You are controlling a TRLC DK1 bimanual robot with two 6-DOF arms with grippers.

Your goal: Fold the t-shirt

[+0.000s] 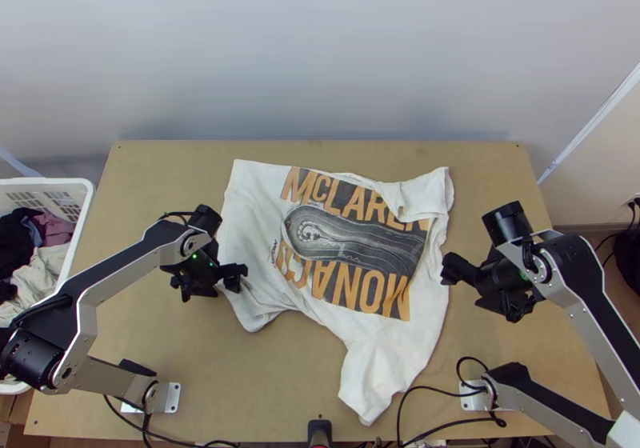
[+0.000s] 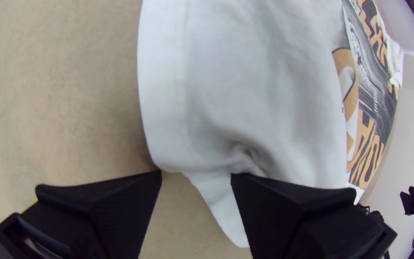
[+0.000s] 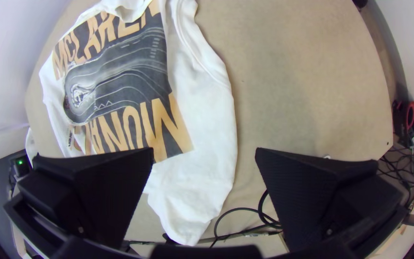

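And here's the T-shirt (image 1: 352, 244), mid-table, spread out unevenly with its big print up, rumpled along the edges, one end trailing toward the table's (image 1: 272, 392) near edge. The left gripper (image 1: 213, 283) has its fingers wide apart at the shirt's hem, one over the white cloth; nothing's clamped, and whether that finger touches, I can't tell. Over on the other side, the right gripper (image 1: 482, 290) is wide too, nothing between its fingers, held well above the table.
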